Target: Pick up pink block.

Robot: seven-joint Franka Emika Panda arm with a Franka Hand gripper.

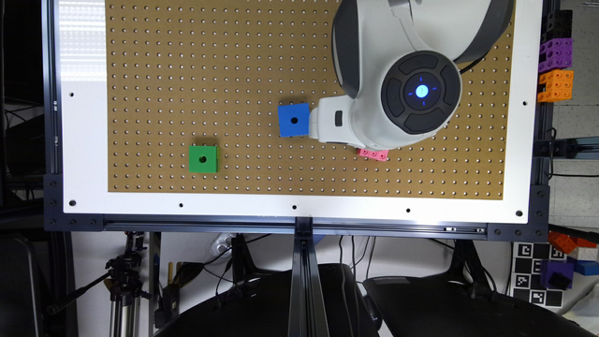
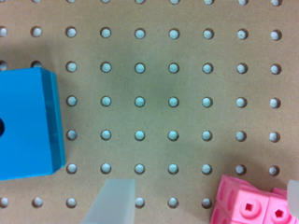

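While the tool (image 2: pixel 201 200) hangs low over the pegboard (image 1: pixel 187 70), its jaws stand wide apart and hold nothing. One finger (image 2: pixel 112 200) sits over bare board; the other just shows at the frame's edge, right beside the pink block (image 2: pixel 247 205). In the exterior view the block (image 1: pixel 373 154) peeks out from under the arm, near the blue cube (image 1: pixel 294 120). Risk: the block looks off-centre between the fingers, so a straight descent could land a finger on it or knock it aside. The green cube (image 1: pixel 203 159) lies well apart.

blue cube (image 1: pixel 293 120) is sitting near the pink block (image 1: pixel 373 154), with open pegboard (image 2: pixel 173 100) lying between them.
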